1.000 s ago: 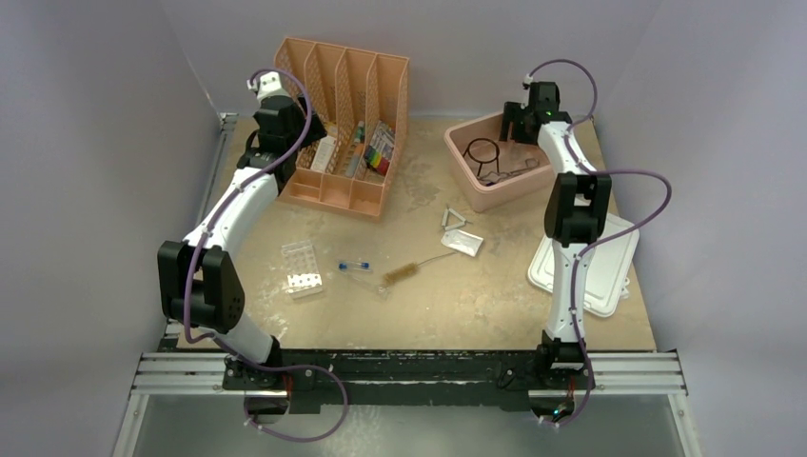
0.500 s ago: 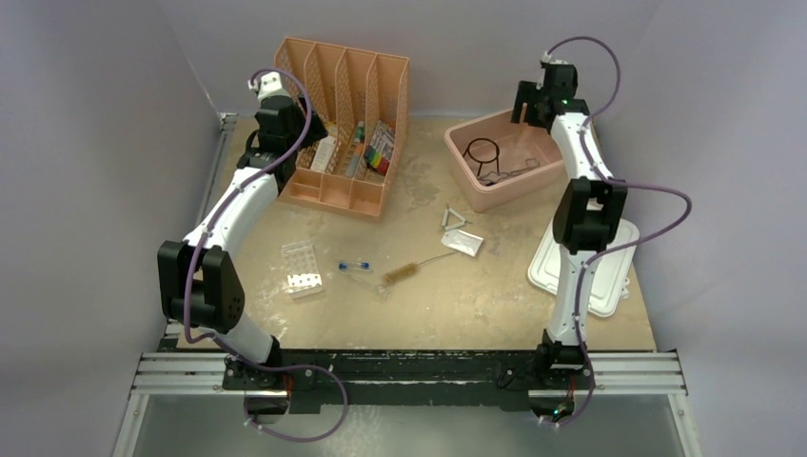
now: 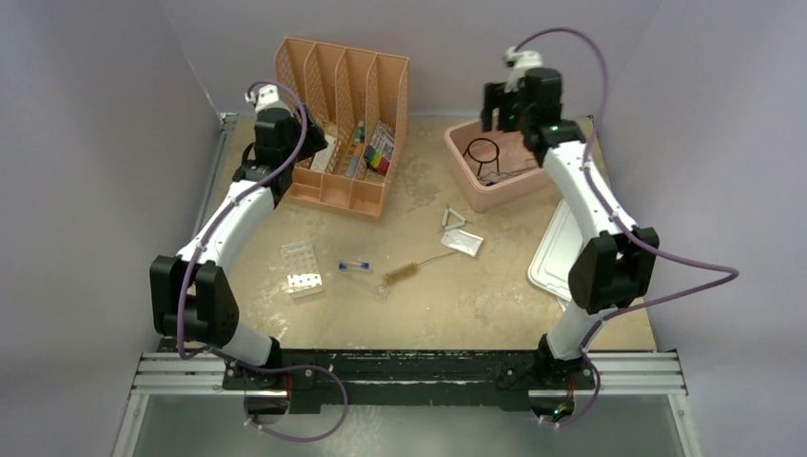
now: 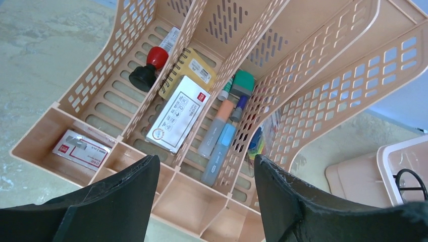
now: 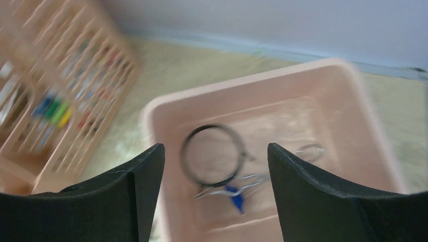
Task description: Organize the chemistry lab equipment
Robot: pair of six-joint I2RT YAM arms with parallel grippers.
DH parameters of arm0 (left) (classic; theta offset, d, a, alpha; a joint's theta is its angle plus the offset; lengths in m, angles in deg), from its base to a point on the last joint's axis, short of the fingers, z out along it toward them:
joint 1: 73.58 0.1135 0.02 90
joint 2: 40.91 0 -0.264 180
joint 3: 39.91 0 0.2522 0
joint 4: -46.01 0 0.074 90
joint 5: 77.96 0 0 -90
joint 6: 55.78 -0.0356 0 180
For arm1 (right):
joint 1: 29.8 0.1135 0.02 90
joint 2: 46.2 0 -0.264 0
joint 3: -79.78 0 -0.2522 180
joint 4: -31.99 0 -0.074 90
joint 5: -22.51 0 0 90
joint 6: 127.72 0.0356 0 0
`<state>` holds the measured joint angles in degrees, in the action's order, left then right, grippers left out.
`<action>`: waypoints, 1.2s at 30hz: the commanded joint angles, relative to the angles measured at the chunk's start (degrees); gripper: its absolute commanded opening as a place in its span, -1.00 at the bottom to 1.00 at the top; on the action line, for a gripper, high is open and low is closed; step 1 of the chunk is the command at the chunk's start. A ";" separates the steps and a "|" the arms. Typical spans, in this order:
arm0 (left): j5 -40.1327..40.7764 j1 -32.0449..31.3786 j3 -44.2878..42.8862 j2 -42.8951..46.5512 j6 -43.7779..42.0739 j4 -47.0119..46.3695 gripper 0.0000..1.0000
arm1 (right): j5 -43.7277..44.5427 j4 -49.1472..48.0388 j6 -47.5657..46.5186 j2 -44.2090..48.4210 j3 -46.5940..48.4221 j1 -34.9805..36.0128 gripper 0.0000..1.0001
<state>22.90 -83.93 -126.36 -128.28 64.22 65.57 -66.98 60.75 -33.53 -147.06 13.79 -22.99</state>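
The black wire ring and metal tongs lie in the pink tub; both show blurred in the right wrist view, ring and tongs. My right gripper hovers open and empty above the tub's far side. On the table lie the white tube rack, a blue-capped tube, the bristle brush, the wire triangle and a clear item. My left gripper is open and empty over the peach organizer.
The organizer holds pens, a notebook, a stamp and small boxes. The tub's white lid lies at the right table edge under my right arm. Walls close in the back and both sides.
My right arm has swung left and up from the tub's right side to above its far edge. The left gripper has shifted slightly toward the front.
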 commanded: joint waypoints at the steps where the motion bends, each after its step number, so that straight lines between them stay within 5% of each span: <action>1: 0.52 0.24 1.74 3.54 2.76 -3.14 0.35 | -5.23 -6.69 -12.15 6.37 -9.06 10.41 0.52; 11: 4.35 0.24 3.88 5.55 4.23 -1.24 0.34 | -30.63 -5.33 -31.89 12.37 -29.40 20.47 0.44; 17: 4.10 0.24 5.56 6.55 5.10 -1.58 0.34 | -27.36 0.34 -42.16 7.25 -32.80 23.79 0.45; 22: 3.96 0.24 5.38 6.94 4.31 -1.16 0.34 | -23.87 4.54 -47.68 0.85 -31.66 26.32 0.00; 36: 4.28 0.24 4.81 7.70 2.09 0.33 0.34 | -22.11 10.24 -52.32 -6.17 -29.45 30.16 0.15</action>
<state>26.00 -83.93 -120.74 -123.17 67.57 65.94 -89.51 68.60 -83.41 -152.74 -17.69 6.02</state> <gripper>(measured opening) 0.670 0.587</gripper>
